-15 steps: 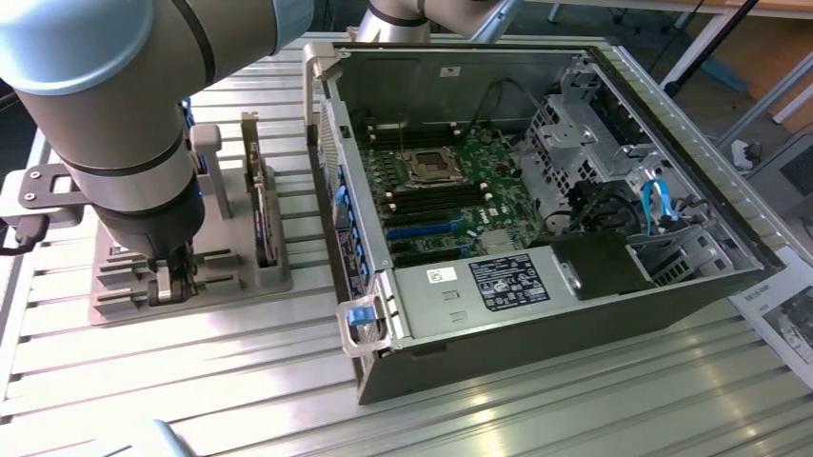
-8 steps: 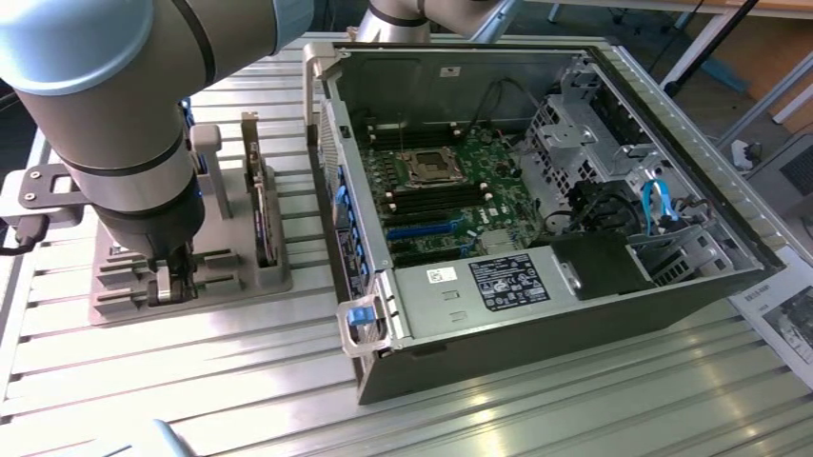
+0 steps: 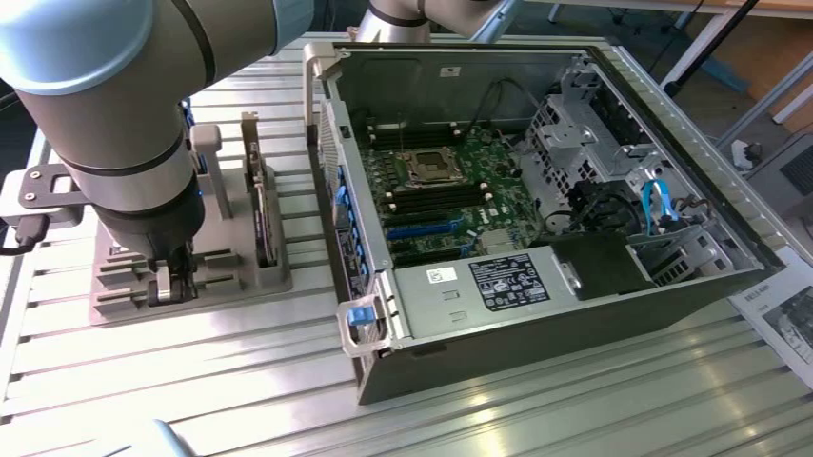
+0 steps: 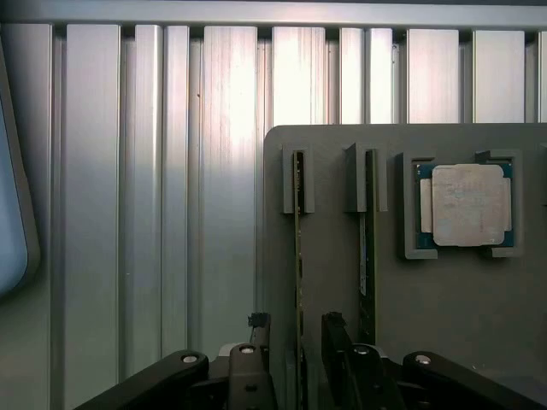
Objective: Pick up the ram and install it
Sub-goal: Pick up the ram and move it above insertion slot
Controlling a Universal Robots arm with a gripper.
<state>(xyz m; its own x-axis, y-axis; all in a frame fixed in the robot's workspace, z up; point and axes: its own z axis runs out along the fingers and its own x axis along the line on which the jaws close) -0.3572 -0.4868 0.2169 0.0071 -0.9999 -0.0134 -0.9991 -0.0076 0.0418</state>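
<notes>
Ram [image 4: 299, 222] is standing on edge in the grey holder [image 4: 444, 342], between the gripper's [image 4: 297, 329] parted jaws; a second stick [image 4: 367, 239] is sitting just beside one finger, the holder's edge beside the other.

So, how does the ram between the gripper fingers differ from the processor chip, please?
The ram is long, thin and stands on edge; the processor chip is square, silver-topped and lies flat. The ram sits between the gripper's open fingers; the chip lies clear. Both sit in the holder.
</notes>
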